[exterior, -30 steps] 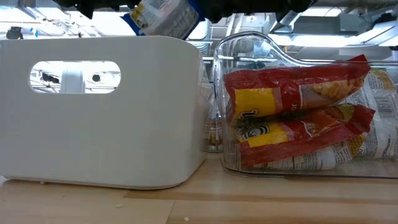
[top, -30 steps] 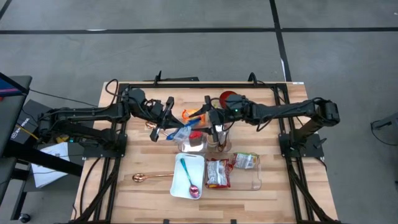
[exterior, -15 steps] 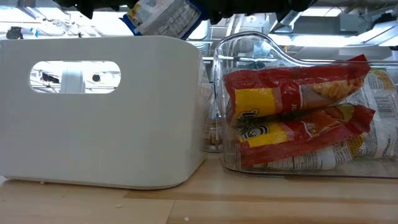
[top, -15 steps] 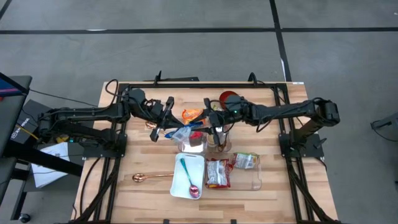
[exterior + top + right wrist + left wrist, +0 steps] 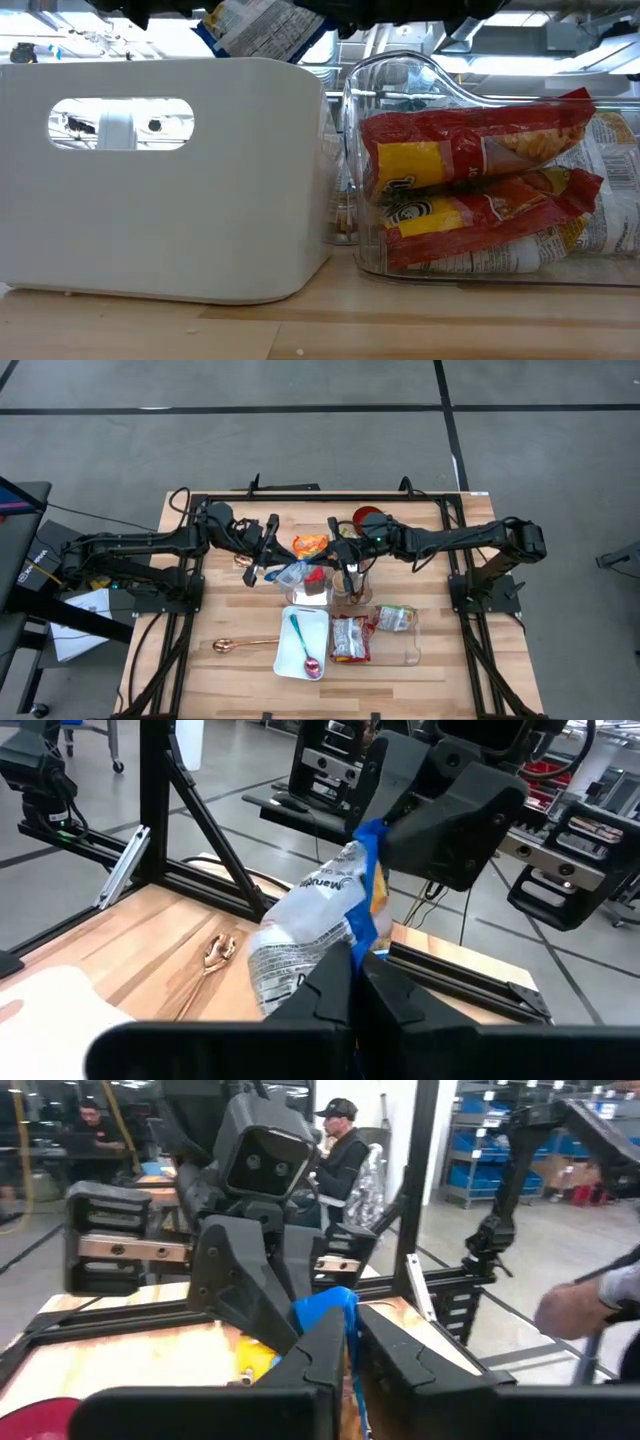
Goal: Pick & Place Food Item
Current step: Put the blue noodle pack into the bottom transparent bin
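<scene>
High view is showing the right gripper [image 5: 322, 563] now clenching on the blue-edged snack bag [image 5: 296, 572], having just shut; the left gripper [image 5: 266, 567] keeps gripping its other end, mid-air at twelve o'clock of the white bin [image 5: 302, 672]: a handover beginning.

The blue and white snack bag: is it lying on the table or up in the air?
Up in the air. The bag hangs between the left gripper and right gripper, both shut on it, above the white bin.
</scene>
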You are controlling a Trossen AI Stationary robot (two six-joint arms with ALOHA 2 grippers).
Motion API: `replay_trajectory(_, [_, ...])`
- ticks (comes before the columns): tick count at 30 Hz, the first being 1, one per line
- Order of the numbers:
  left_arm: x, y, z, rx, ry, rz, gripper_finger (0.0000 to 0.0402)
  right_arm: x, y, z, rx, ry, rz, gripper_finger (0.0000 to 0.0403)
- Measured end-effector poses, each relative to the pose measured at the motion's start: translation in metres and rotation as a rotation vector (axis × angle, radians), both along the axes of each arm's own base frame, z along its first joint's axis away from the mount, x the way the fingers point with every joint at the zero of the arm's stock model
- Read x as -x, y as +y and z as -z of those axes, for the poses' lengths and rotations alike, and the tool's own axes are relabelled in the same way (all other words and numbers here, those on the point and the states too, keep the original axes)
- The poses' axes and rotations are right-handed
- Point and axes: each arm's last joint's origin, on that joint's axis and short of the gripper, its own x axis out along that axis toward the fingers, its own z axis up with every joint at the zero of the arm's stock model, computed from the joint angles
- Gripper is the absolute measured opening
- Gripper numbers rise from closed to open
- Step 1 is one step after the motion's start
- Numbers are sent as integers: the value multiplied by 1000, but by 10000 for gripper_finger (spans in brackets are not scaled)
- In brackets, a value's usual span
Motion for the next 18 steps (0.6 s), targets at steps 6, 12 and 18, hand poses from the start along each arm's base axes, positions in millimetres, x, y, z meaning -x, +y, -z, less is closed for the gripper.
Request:
replay_trajectory(6, [2,12,3,-44,26,-107,94,3,-1,-4,-1,0,21,1])
replay_trajectory(12, [9,34,15,-125,151,-360,189,20,-2,-22,1,3,111,0])
replay_trajectory(18, [18,50,29,-135,318,-525,242,47,-1,-42,-36,33,149,0])
